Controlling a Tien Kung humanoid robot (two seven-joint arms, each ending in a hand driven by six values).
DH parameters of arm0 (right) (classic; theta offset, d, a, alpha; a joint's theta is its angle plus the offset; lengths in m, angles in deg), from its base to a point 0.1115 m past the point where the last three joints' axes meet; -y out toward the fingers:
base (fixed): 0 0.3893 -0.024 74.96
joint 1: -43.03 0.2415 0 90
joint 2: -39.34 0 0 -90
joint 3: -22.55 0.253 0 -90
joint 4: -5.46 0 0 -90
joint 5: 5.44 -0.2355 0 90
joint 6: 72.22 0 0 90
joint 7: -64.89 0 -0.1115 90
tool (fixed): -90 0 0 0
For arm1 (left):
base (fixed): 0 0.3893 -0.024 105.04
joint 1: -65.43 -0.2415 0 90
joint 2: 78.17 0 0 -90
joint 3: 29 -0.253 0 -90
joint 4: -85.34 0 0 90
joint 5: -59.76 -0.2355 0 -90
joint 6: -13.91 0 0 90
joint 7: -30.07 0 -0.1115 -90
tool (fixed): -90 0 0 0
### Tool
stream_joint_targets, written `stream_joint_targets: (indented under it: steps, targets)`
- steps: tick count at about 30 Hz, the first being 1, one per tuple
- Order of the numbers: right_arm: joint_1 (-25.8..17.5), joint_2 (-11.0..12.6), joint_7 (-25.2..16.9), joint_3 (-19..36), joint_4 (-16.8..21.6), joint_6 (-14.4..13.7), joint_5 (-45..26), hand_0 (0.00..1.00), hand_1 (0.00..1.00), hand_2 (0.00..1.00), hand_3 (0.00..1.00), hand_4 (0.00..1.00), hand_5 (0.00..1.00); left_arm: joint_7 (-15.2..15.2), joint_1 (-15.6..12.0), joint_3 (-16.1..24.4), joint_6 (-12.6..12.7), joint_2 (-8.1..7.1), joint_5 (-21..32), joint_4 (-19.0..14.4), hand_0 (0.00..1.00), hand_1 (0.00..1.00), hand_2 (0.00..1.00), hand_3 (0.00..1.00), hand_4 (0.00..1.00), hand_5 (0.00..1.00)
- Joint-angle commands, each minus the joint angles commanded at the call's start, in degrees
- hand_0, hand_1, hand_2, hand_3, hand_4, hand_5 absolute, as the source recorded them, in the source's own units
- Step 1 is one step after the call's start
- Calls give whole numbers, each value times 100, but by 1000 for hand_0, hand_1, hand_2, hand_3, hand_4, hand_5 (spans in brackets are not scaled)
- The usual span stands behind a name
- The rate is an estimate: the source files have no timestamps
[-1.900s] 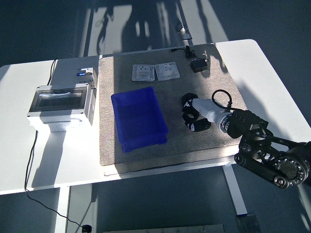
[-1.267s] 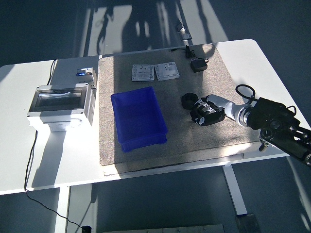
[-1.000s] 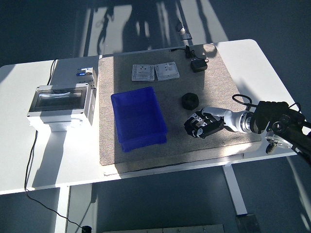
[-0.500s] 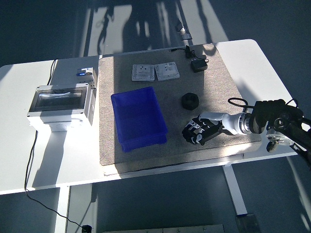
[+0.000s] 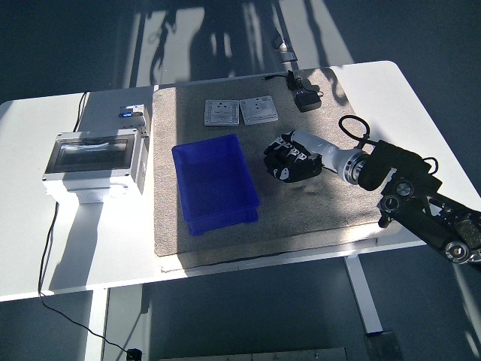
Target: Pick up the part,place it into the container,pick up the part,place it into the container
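1. A white table (image 5: 30,256) fills the view, its near edge towards the bottom.
2. On its left side stands a grey box (image 5: 94,162) with a clear lid, casting a shadow towards the near edge.
3. Just behind the box's right corner sits a small device (image 5: 129,113) with a blue light.
4. A tan mat (image 5: 301,218) covers the table's middle, partly in sun and partly in shade.
5. The blue container (image 5: 214,183) sits on the mat's left half, open side up, its long side running from far to near.
6. Two grey square plates (image 5: 240,111) lie side by side behind the container, near the mat's far edge and apart from it.
7. The right hand (image 5: 289,158) lies low over the mat, just right of the container's far corner, palm down.
8. The right hand is partly open; whether it is gripping anything cannot be told; it is dark and seen from above.
9. The part cannot be made out; if it is there, the right hand hides it.
10. A black adapter (image 5: 306,99) with its lead lies at the mat's far right corner.
11. The right arm (image 5: 421,210) comes in from the lower right, with a black cable loop above its white wrist.
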Motion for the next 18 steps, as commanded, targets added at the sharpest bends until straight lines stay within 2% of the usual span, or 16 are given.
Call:
stream_joint_targets:
  steps: [3, 4, 11, 18]
  targets:
    - [-5, -127, -143, -37, -22, -674, 676, 567, 321, 589, 607, 310, 2, 19, 18, 32, 5, -2, -64, 0, 619, 632, 683, 640, 633, 805]
    - [-6, -139, -181, -39, -12, -867, 869, 533, 388, 593, 608, 304, 2, 21, 22, 41, 10, -4, -71, 0, 619, 632, 684, 641, 636, 810]
    - [31, -100, -571, -174, 24, -2323, 2217, 531, 387, 595, 607, 305, 2, 15, 26, 65, 29, -19, -60, 0, 620, 632, 683, 643, 635, 817]
    - [63, -115, -745, -542, -31, -3408, 2664, 538, 380, 597, 607, 308, 2, 17, 16, 88, 29, -30, -89, 0, 620, 633, 682, 643, 636, 818]
